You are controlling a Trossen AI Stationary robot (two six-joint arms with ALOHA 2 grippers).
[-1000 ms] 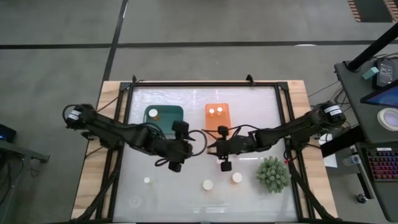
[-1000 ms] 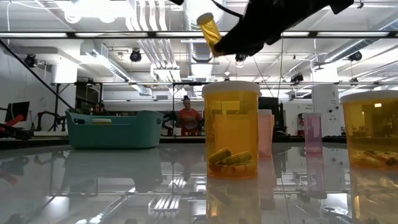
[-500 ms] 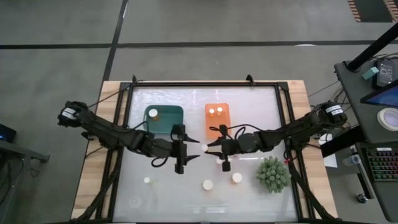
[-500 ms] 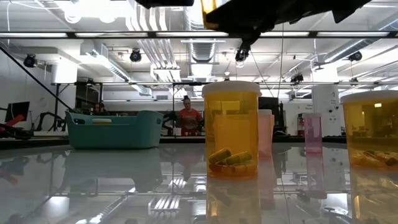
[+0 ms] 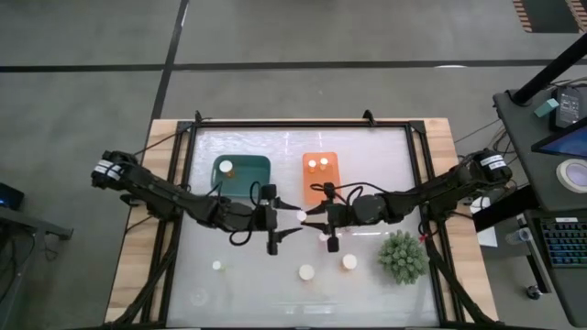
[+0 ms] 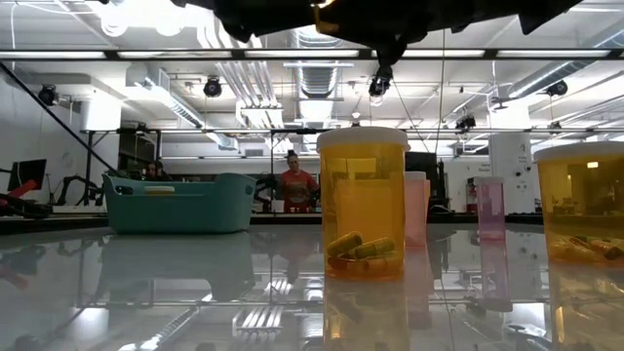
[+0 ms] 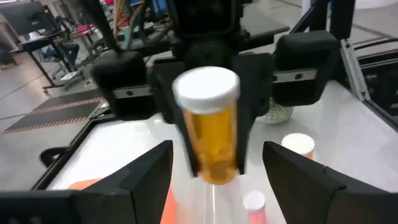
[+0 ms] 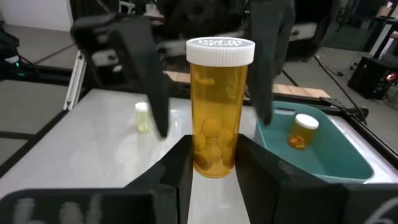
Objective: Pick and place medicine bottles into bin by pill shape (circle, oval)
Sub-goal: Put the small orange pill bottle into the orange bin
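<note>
My right gripper [image 5: 314,218] is shut on an amber medicine bottle [image 8: 219,106] with a white cap and round pills inside, held high over the table's middle. My left gripper [image 5: 288,220] is open and faces it. Its two fingers [image 8: 146,81] stand on either side of the bottle's cap end without touching. The teal bin [image 5: 255,170] holds one bottle [image 5: 226,167]. The orange bin [image 5: 323,181] holds two [image 5: 318,165]. Three more bottles stand on their bases near the front [image 5: 217,266], [image 5: 306,272], [image 5: 349,262]. My right gripper pinches the bottle's lower body [image 8: 214,160], near its base, between its two fingers [image 8: 180,168]. It comes level from the table's right side. The bottle is lifted clear of the table, its white cap [image 5: 301,217] sticking up above the fingertips.
A spiky green plant [image 5: 402,257] stands at the front right. In the low view a bottle with oval capsules [image 6: 362,200] and another [image 6: 580,210] stand close to the camera. The teal bin [image 6: 177,203] is behind them, and a person stands in the room beyond.
My right gripper has risen with the bottle and turned it upright, so its cap now points up. My left gripper has turned and gone toward the table's right, to the bottle, and its open fingers now stand on either side of the cap end.
</note>
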